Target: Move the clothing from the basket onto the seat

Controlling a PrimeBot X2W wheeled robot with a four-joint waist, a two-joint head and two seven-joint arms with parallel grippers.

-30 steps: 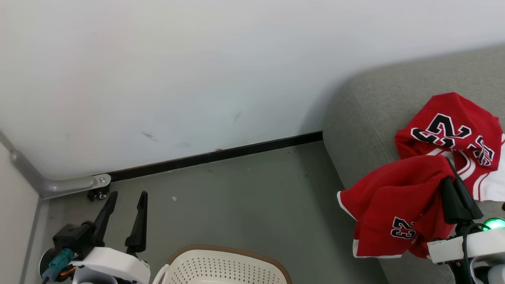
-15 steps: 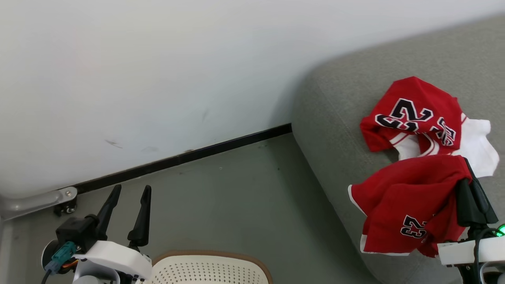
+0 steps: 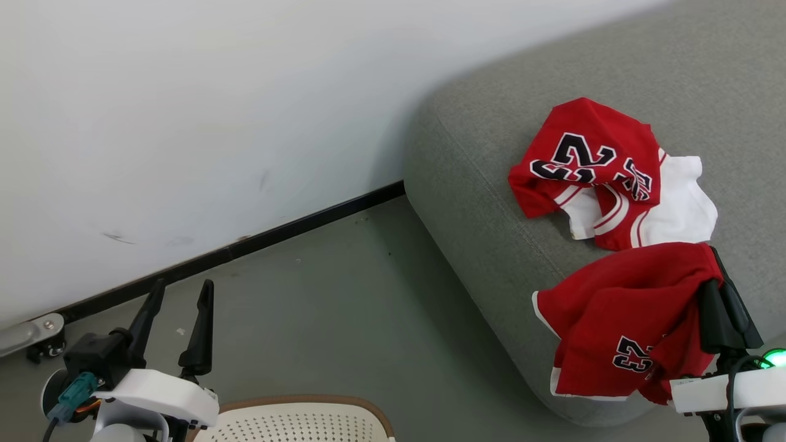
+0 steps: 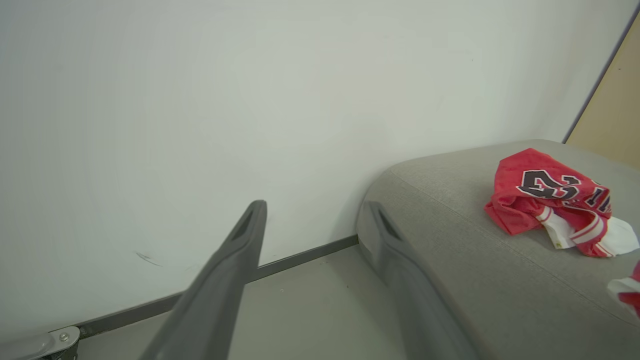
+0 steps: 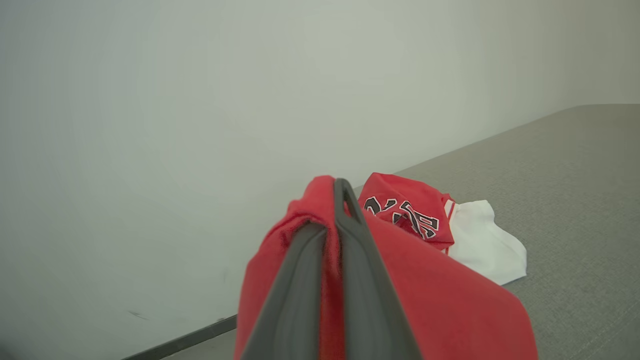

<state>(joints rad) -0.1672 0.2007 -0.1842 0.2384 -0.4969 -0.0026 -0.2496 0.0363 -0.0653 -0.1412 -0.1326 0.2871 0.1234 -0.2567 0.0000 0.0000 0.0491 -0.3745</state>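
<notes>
Head view: the seat (image 3: 491, 202) carries the jersey (image 3: 589, 166), and the shorts (image 3: 614, 307) hang at its front edge, well apart from the basket (image 3: 307, 400); released here, they would probably slide to the floor (image 3: 344, 307). Right gripper (image 3: 715, 282) fingers are clamped together on the shorts. Left gripper (image 3: 183, 287) fingers stand wide apart, holding nothing.

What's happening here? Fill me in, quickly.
The robot is moving clothes from the laundry basket to the grey sofa. Its right gripper is shut on the red shorts, holding them over the sofa's edge. The red-and-white jersey already lies on the sofa. The left gripper hangs open and empty beside the basket.
</notes>
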